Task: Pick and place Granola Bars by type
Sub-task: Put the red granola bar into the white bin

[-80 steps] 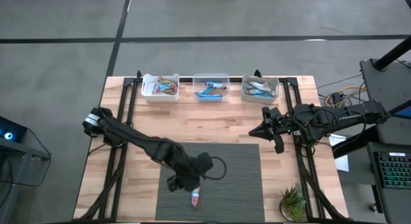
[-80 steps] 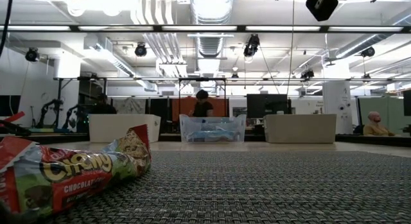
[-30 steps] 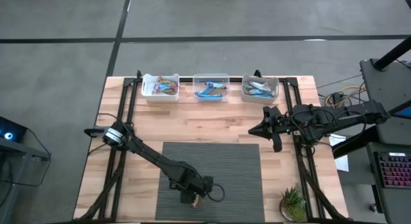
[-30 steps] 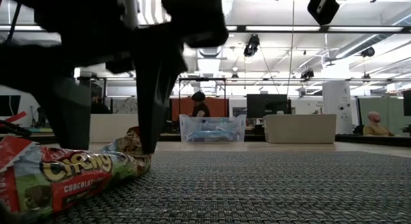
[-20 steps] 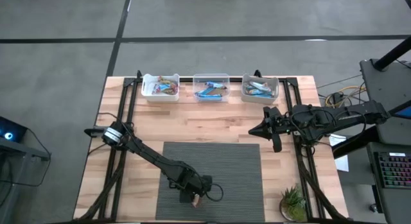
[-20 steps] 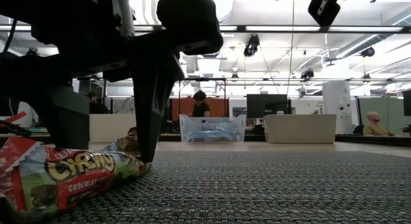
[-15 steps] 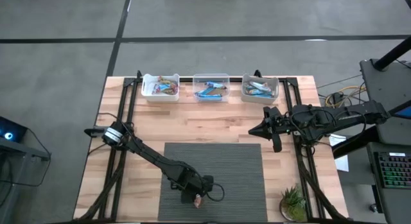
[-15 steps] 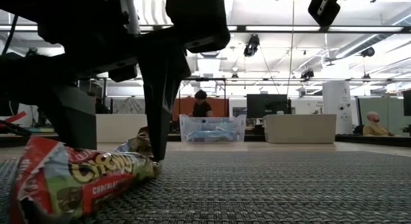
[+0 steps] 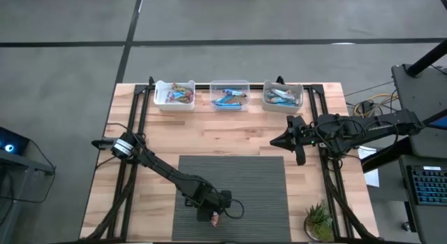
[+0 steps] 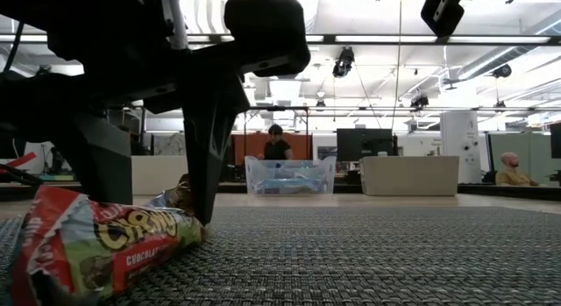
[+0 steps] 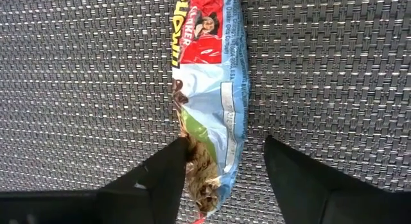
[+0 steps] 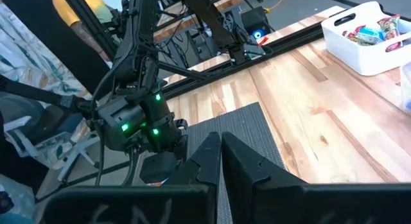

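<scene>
One granola bar [image 11: 209, 108]: lay on the grey mat [image 9: 258, 188], bottom centre of the high view.
Left claw [image 11: 225, 176]: stood wide, one finger on each side of the bar's end.
Right claw [image 9: 274, 142]: closed, empty, right of centre over the tabletop [image 9: 237, 132].

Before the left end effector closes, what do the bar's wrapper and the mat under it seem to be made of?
The granola bar wrapper looks like thin glossy plastic or foil film: it is printed, crinkled, and catches light along its edge. The mat looks like a woven vinyl or similar synthetic in a matte grey-black, with a coarse basket weave showing; the exact fibre can't be told.
</scene>
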`<action>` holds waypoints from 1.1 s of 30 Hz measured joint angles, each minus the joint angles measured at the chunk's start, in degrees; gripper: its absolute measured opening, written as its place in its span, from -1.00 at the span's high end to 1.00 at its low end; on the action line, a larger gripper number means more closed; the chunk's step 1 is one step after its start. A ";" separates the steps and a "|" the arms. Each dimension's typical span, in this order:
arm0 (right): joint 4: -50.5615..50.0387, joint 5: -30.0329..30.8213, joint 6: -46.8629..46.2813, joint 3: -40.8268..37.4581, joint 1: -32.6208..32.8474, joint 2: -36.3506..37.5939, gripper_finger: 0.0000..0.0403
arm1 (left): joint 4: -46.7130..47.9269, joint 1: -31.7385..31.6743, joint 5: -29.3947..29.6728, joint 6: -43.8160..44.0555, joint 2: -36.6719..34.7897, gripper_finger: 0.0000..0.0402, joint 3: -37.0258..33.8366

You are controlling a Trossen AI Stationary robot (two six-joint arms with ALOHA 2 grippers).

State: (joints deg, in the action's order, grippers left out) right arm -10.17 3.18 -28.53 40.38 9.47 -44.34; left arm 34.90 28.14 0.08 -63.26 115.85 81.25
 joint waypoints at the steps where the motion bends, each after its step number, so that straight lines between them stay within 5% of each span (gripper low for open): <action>1: -0.05 0.00 0.00 0.00 0.01 0.00 0.96 | 0.04 0.02 0.00 0.00 0.00 0.06 0.00; 33: -0.36 0.02 0.63 0.00 0.00 0.00 0.96 | 2.86 0.00 0.39 5.14 -0.09 0.66 2.08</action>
State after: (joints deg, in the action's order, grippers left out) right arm -10.52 3.20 -27.90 40.38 9.47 -44.34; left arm 37.76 28.14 0.46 -58.12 115.77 83.33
